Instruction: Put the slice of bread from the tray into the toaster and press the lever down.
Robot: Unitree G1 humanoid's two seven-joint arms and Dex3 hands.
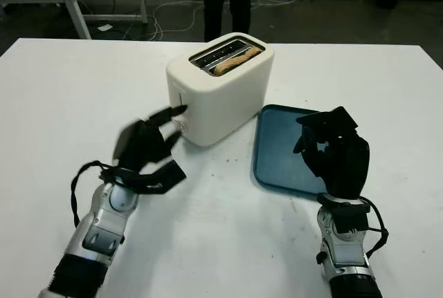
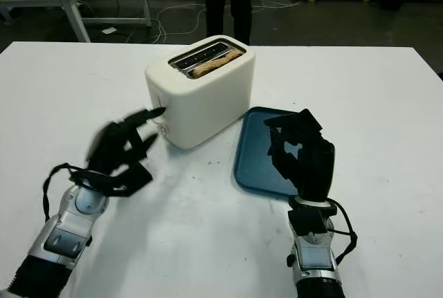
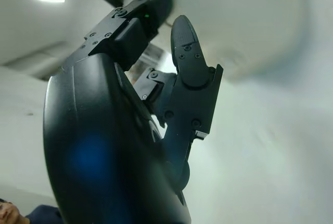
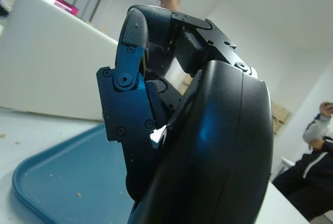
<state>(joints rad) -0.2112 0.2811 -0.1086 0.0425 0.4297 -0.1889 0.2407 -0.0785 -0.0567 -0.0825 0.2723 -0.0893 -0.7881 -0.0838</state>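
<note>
Now, head views: my left hand (image 1: 149, 147) reaches toward the near end of the toaster (image 1: 221, 87), one fingertip (image 1: 174, 111) at the lever slot on that end face; I cannot tell whether it touches.
Bread: the slice of bread (image 1: 235, 61) already sits in the toaster's slot, its top edge showing, so the tray (image 1: 277, 147) just right of the toaster lies bare.
Lever: it lies ahead and slightly right of my left hand, on the narrow end facing that hand; the slot runs vertically, so my guess is the push went straight down along it.
Nearer hand: the left by far; my right hand (image 1: 333, 151) hangs above the tray's near edge, on the far side from the lever.
Left wrist view: my left hand (image 3: 156, 104) holds nothing, fingers (image 3: 187, 52) extended toward a pale blurred surface, probably the toaster wall.
Right wrist view: my right hand (image 4: 171, 109) has its fingers (image 4: 132, 68) curled inward around nothing, above the tray (image 4: 62, 177), with the toaster (image 4: 47, 63) beyond.
Stage: bread placed, lever already down, as I judge it.
</note>
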